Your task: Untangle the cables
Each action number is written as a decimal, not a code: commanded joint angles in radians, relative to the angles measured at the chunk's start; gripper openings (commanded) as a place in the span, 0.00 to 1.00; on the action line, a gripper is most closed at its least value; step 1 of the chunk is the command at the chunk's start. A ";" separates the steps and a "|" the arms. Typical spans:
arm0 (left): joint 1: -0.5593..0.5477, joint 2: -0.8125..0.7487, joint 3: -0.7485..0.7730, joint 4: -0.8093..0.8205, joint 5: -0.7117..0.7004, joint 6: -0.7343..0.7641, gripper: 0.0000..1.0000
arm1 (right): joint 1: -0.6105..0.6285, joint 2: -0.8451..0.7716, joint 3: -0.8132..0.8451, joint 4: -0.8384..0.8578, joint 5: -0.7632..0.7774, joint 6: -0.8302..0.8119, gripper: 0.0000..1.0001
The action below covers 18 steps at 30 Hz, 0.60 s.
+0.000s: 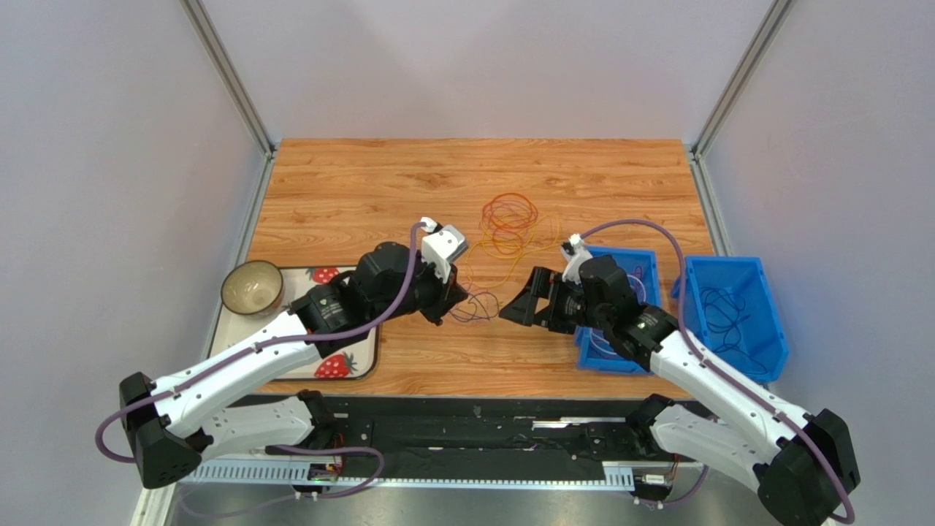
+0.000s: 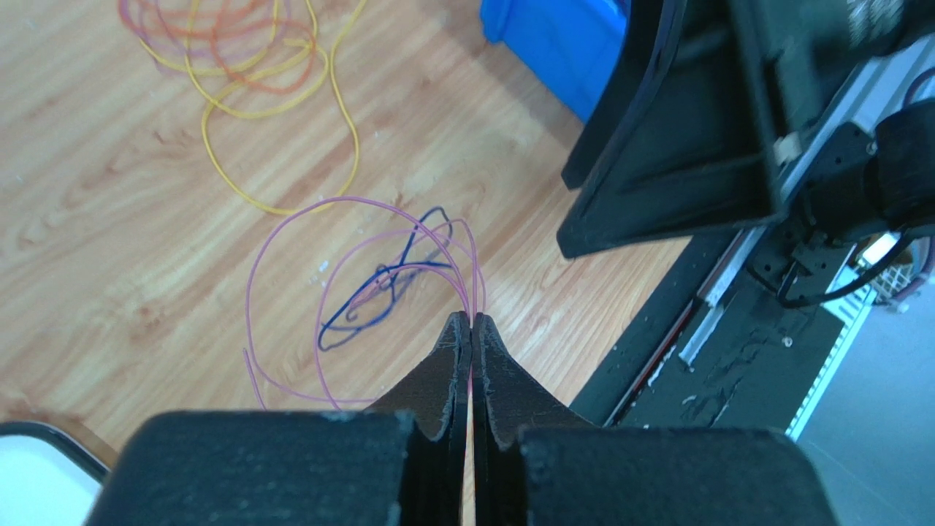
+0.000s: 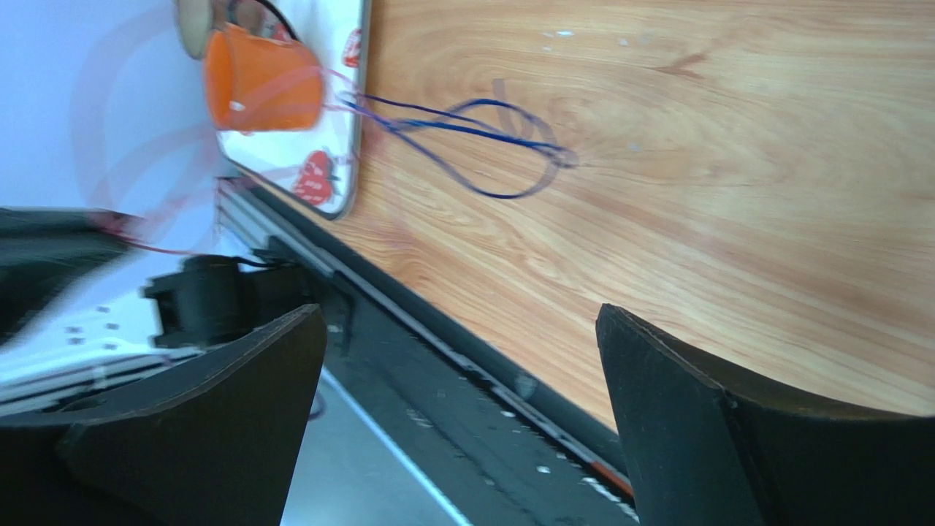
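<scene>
left gripper (image 2: 472, 320) is pinching a pink cable (image 2: 329, 201) on the table (image 1: 362, 186) — right gripper (image 3: 458, 318) is gaping wide, holding nothing — orange and yellow cables (image 1: 508, 225) are lying heaped farther back.

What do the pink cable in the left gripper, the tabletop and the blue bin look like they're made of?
Pink cable: probably thin plastic-coated wire; it looks smooth and keeps springy loops where the left gripper pinches it.
Tabletop: wood or wood-look laminate, with a grain pattern and a slight sheen.
Blue bin: likely moulded plastic, with a uniform, glossy colour.
</scene>
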 commanded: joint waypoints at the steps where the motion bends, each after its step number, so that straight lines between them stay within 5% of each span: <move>1: 0.005 -0.014 0.083 -0.028 -0.015 0.054 0.00 | 0.005 -0.055 -0.056 0.007 0.064 -0.139 0.97; 10: 0.010 -0.041 0.112 -0.047 -0.012 0.056 0.00 | 0.010 -0.006 -0.102 0.148 0.013 -0.191 0.88; 18: 0.010 -0.078 0.147 -0.071 0.005 0.050 0.00 | 0.013 0.091 -0.073 0.262 0.044 -0.249 0.91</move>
